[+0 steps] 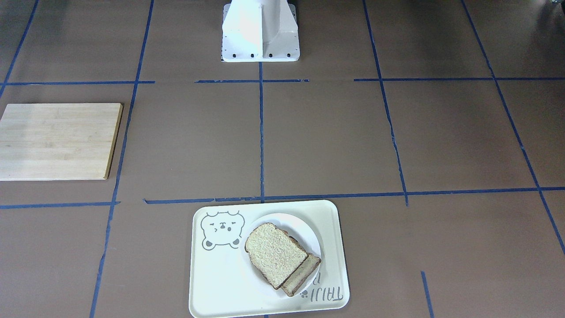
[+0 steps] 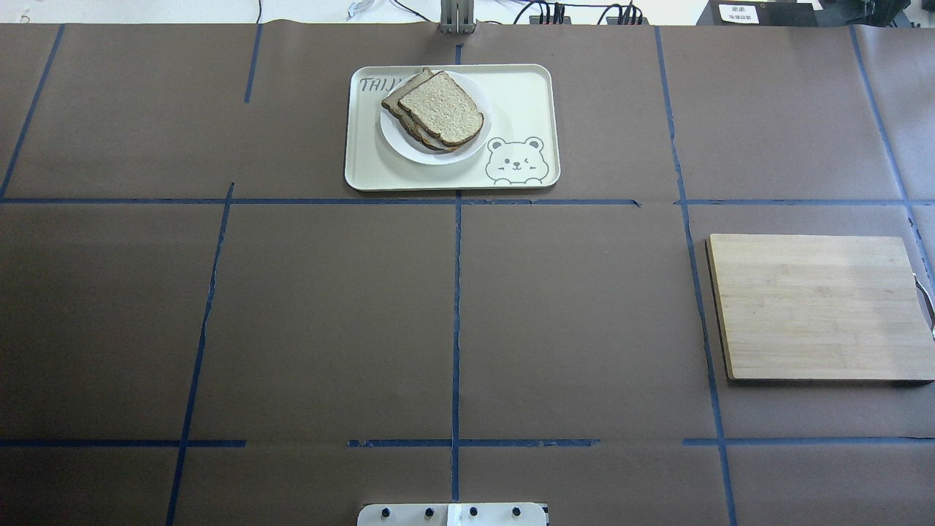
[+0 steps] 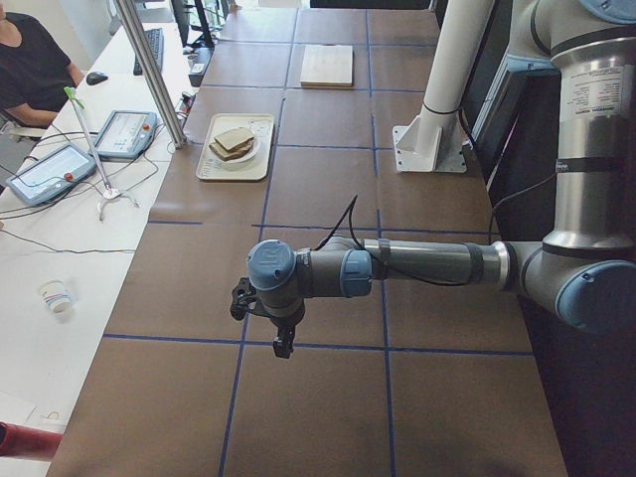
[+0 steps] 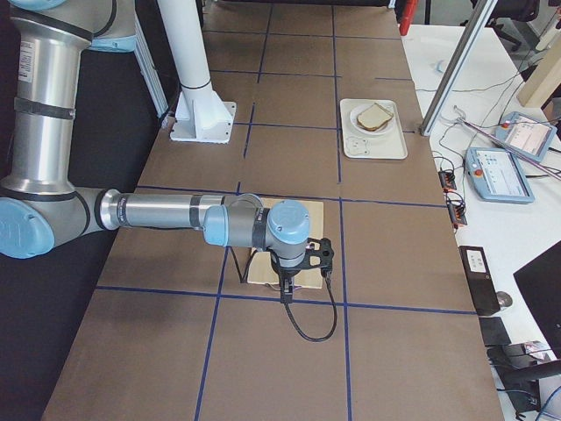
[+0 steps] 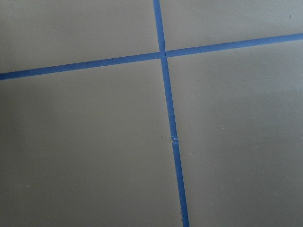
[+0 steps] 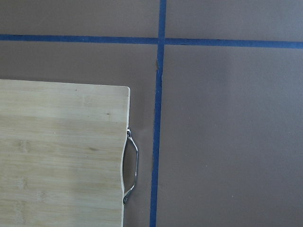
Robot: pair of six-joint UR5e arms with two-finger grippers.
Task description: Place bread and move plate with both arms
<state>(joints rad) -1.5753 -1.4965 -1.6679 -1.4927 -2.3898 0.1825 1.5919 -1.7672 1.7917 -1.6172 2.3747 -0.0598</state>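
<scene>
One brown desk (image 2: 329, 329) fills every view. The left arm (image 3: 427, 266) and right arm (image 4: 166, 212) show only from the sides, so I cannot tell whether the left pincer (image 3: 283, 348) or right pincer (image 4: 286, 296) is apart or together. A wooden board (image 2: 814, 307) is cut off at the overhead edge. On the tray (image 2: 522, 102), the plate (image 2: 409, 150) carries the bread (image 2: 442, 108), which mostly hides another slice (image 1: 302, 274).

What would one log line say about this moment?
bread on plate | plate on tray | left arm, right arm over table ends | grip unclear
</scene>
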